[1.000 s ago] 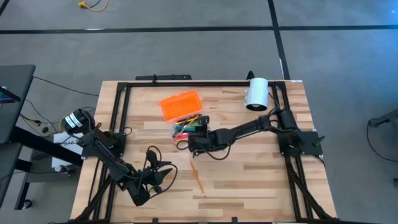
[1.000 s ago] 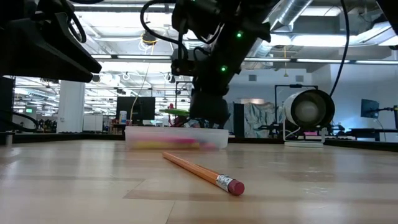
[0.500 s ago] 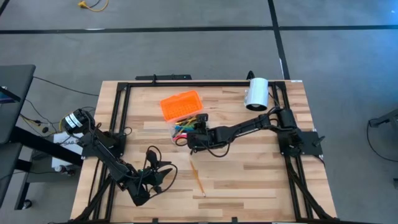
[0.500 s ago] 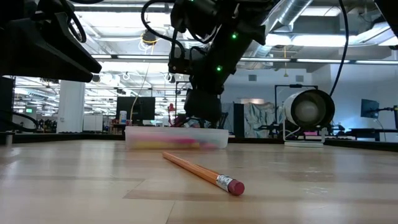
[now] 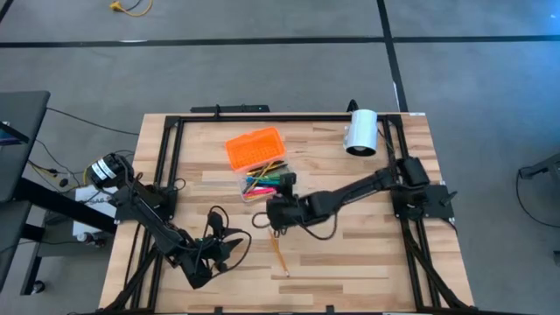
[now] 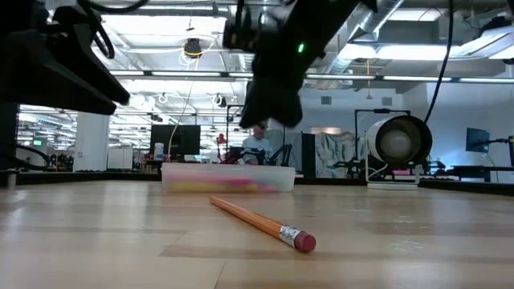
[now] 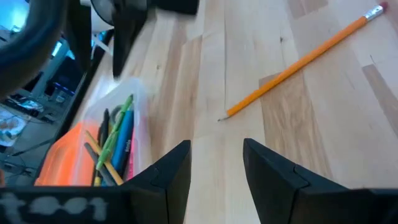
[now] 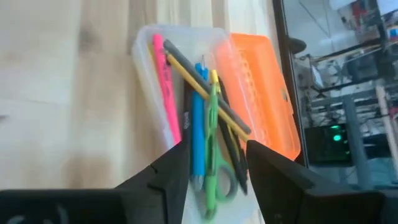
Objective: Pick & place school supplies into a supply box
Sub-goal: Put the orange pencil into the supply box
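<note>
The supply box's clear base (image 5: 262, 184) rests flat on the table near its middle. Several pens, pencils and the green-handled scissors (image 8: 214, 177) lie in it. Its orange lid (image 5: 255, 147) lies open on the far side. One wood-coloured pencil (image 5: 278, 254) lies on the table, nearer the front edge. My right gripper (image 8: 214, 167) hangs open above the table (image 5: 367, 254), just on the near side of the box, fingers pointing toward it. My left gripper (image 7: 216, 165) stands open low at the near left, facing the loose pencil (image 7: 298, 62).
A white cylinder (image 5: 360, 133) lies at the far right of the table. Black frame rails (image 5: 166, 166) run along the left, far and right edges. Bare wood lies to the right of the loose pencil (image 6: 257, 221).
My right gripper has risen from just over the box and drawn back toward the table's near edge. The green thing that showed at its fingers above the box one second ago is no longer there.
</note>
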